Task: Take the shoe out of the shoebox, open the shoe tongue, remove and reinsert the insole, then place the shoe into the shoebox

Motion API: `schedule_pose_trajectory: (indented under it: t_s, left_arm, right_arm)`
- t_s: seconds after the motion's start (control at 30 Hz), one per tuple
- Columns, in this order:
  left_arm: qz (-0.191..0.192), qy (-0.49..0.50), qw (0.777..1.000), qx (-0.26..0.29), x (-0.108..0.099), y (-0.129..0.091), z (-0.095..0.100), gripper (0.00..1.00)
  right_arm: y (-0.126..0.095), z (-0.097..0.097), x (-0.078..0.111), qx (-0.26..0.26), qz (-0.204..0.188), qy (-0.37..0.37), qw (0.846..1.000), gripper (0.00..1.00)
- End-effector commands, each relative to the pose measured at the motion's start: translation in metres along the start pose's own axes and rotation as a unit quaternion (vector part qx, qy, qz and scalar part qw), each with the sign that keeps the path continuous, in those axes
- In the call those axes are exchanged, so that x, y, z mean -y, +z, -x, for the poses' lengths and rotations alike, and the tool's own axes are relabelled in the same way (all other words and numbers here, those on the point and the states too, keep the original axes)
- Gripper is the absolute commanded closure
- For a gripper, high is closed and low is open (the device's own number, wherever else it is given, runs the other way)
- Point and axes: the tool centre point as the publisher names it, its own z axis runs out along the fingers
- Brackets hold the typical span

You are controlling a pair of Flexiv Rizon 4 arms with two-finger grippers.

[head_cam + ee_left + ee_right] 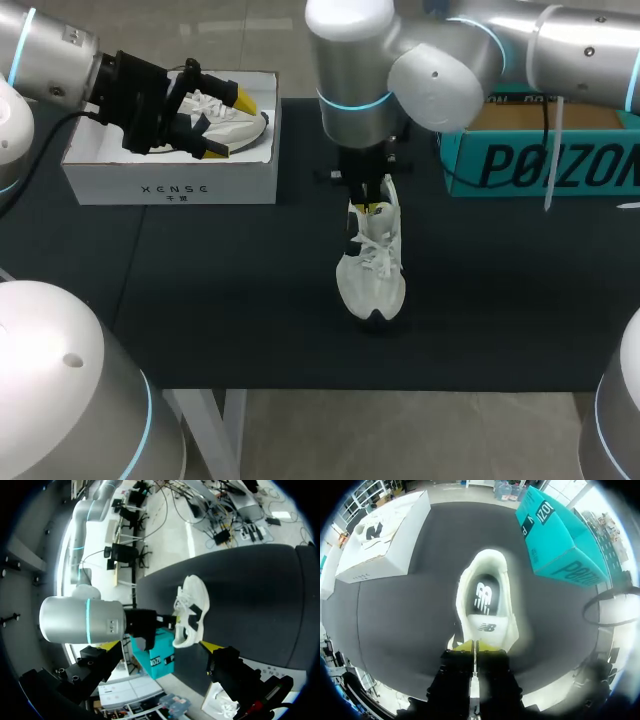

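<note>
A white shoe [372, 270] stands on the dark table [220, 300], toe toward the front edge; it also shows in the left wrist view [192, 612]. My right gripper [371, 198] comes down at the shoe's opening. In the right wrist view its yellow tips [475, 646] are pressed together on the end of the white tongue [487, 627], with the black insole [484, 596] just ahead. The white shoebox [170, 185] at the back left holds a second white shoe [252, 126]. My left gripper [232, 125] hangs open over that box with nothing between its fingers.
A teal box [540, 165] sits at the back right, close to my right arm; it also appears in the right wrist view [555, 535]. Dark tabletop lies bare between the shoebox and the shoe and toward the front edge.
</note>
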Motion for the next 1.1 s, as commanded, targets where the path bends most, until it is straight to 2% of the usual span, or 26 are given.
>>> schedule_pose_trajectory:
  t_s: [0.03,0.2,0.4,0.63,0.73,0.83,0.93,1.0,1.07,1.1]
  left_arm:
    - [0.001,0.0,1.0,-0.001,0.001,0.0,0.0,0.0]
    - [0.001,0.0,1.0,-0.001,0.001,0.0,0.0,0.0]
    - [0.001,0.0,1.0,-0.001,0.001,0.0,0.0,0.0]
    - [0.001,0.0,1.0,-0.001,0.001,0.0,0.0,0.0]
    - [0.001,0.0,1.0,-0.001,0.001,0.0,0.0,0.0]
    - [0.001,0.0,1.0,-0.001,0.001,0.0,0.0,0.0]
    - [0.001,0.0,1.0,-0.001,0.001,0.0,0.0,0.0]
    - [0.001,0.0,1.0,-0.001,0.001,0.0,0.0,0.0]
    - [0.001,0.0,1.0,-0.001,0.001,0.0,0.0,0.0]
    - [0.001,0.0,1.0,-0.001,0.001,0.0,0.0,0.0]
  right_arm:
    - [-0.005,0.015,0.011,0.005,0.012,-0.005,1.0,1.0]
    - [0.018,0.022,0.01,0.006,-0.003,0.003,1.0,1.0]
    - [0.026,0.021,0.008,0.005,-0.003,-0.003,1.0,1.0]
    - [0.05,0.02,0.002,0.017,-0.018,-0.007,1.0,1.0]
    - [0.047,0.023,-0.005,0.011,-0.011,-0.016,1.0,1.0]
    - [0.032,0.019,-0.012,-0.006,0.032,-0.08,0.996,1.0]
    - [0.013,0.015,-0.017,-0.014,0.076,-0.203,0.976,1.0]
    - [0.005,0.018,-0.02,-0.009,0.094,-0.285,0.954,1.0]
    - [-0.002,0.024,-0.023,-0.031,0.111,-0.368,0.923,1.0]
    - [-0.006,0.025,-0.022,-0.061,0.108,-0.433,0.893,1.0]
